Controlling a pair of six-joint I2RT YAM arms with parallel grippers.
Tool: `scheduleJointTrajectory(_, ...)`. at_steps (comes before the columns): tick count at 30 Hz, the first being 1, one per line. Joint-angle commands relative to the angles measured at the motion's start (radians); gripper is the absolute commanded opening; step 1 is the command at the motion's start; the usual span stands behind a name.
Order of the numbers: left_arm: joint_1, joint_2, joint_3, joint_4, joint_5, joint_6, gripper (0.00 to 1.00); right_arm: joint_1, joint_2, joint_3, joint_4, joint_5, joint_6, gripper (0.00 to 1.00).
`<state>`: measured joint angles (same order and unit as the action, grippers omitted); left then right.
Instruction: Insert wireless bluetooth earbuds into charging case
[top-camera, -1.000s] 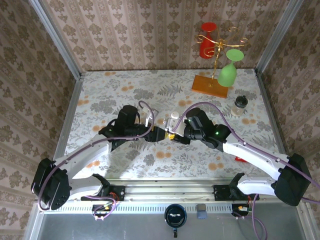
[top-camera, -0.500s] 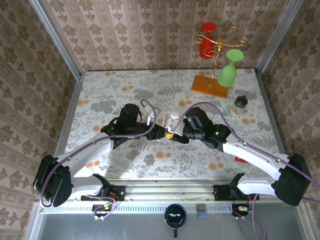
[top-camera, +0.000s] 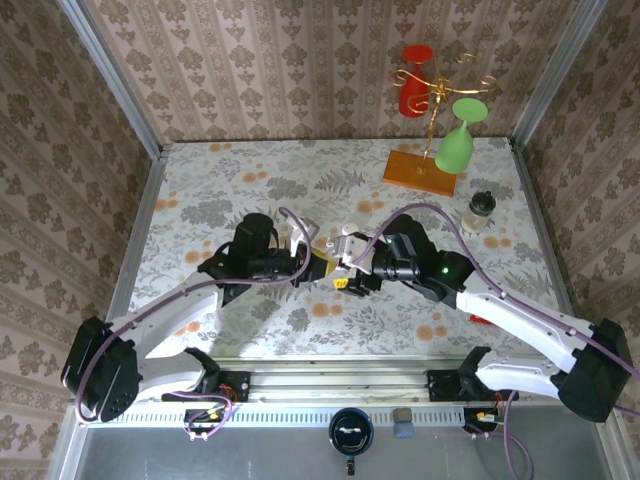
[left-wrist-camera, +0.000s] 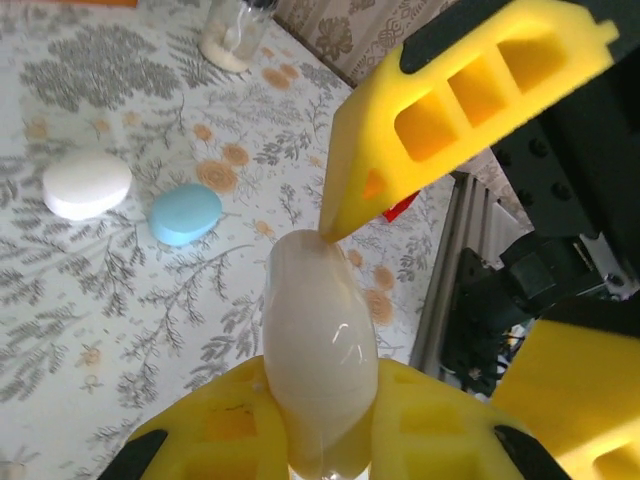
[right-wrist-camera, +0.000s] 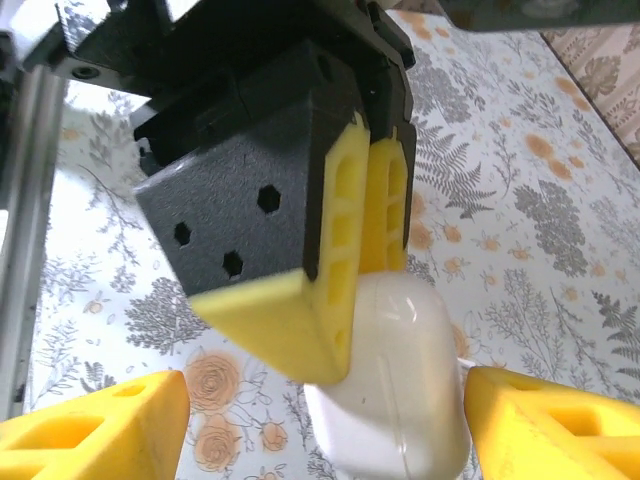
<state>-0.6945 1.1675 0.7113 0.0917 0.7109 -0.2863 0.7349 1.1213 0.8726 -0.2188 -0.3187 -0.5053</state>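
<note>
My left gripper (left-wrist-camera: 318, 392) is shut on a white glossy charging case (left-wrist-camera: 318, 320), which sticks out beyond its yellow fingers (left-wrist-camera: 220, 420) above the table. In the right wrist view the same case (right-wrist-camera: 400, 410) hangs between my right gripper's (right-wrist-camera: 325, 400) wide-apart fingertips, and neither pad presses on it. One right finger (left-wrist-camera: 440, 110) meets the case's far tip in the left wrist view. From above, both grippers meet mid-table, left (top-camera: 322, 264) and right (top-camera: 348, 270). The earbuds are out of view.
A white oval case (left-wrist-camera: 87, 185) and a blue oval case (left-wrist-camera: 186, 214) lie on the floral tablecloth below. A small jar (top-camera: 481, 211) stands at the right, and a glass stand (top-camera: 421, 168) with a red and a green glass at the back right.
My left gripper has closed on the charging case. The right gripper has opened off it and its arm has shifted slightly to the right.
</note>
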Motion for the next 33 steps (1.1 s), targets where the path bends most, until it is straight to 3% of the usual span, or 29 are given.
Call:
scheduleJointTrajectory(1, -0.008, -0.045, -0.024, 0.096, -0.03, 0.142, 0.11, -0.039, -0.058, -0.07, 0.103, -0.086, 0.131, 0.76)
scheduleJointTrajectory(10, -0.008, -0.11, -0.157, 0.357, 0.029, 0.282, 0.08, -0.125, -0.082, -0.138, 0.308, -0.101, 0.478, 0.79)
scheduleJointTrajectory(16, -0.008, -0.119, -0.179, 0.415, 0.069, 0.283, 0.08, -0.155, -0.041, -0.1, 0.285, -0.086, 0.528, 0.78)
scheduleJointTrajectory(22, -0.007, -0.117, -0.215, 0.479, 0.068, 0.277, 0.08, -0.16, -0.023, -0.059, 0.286, 0.012, 0.57, 0.76)
scheduleJointTrajectory(31, -0.002, -0.112, -0.259, 0.579, 0.079, 0.262, 0.08, -0.168, 0.003, 0.009, 0.236, 0.021, 0.615, 0.75)
scheduleJointTrajectory(33, 0.02, -0.1, -0.294, 0.64, 0.059, 0.281, 0.07, -0.17, -0.009, 0.016, 0.24, 0.019, 0.619, 0.79)
